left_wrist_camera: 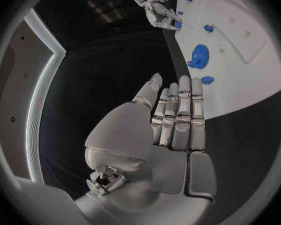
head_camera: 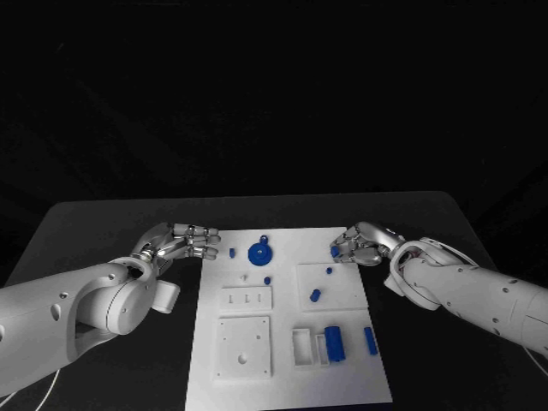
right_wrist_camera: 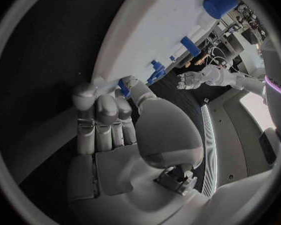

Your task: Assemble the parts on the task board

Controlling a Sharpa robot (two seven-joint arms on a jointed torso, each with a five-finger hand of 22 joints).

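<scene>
The white task board [head_camera: 287,377] lies in the middle of the black table. On its far part sit a blue gear-shaped part [head_camera: 260,253] and several small blue pegs, one [head_camera: 315,294] near the middle. A blue cylinder [head_camera: 335,342] and a blue bar [head_camera: 371,340] lie near the right edge. My right hand [head_camera: 363,244] is down at the board's far right corner and pinches a small blue part [right_wrist_camera: 123,83] between thumb and fingers. My left hand [head_camera: 181,242] is at the board's far left corner, fingers stretched out side by side [left_wrist_camera: 178,115], holding nothing.
Raised white blocks sit on the board: a square plate [head_camera: 245,346] at the near left and a slotted holder [head_camera: 304,347] beside the cylinder. Black table [head_camera: 114,223] surrounds the board on all sides.
</scene>
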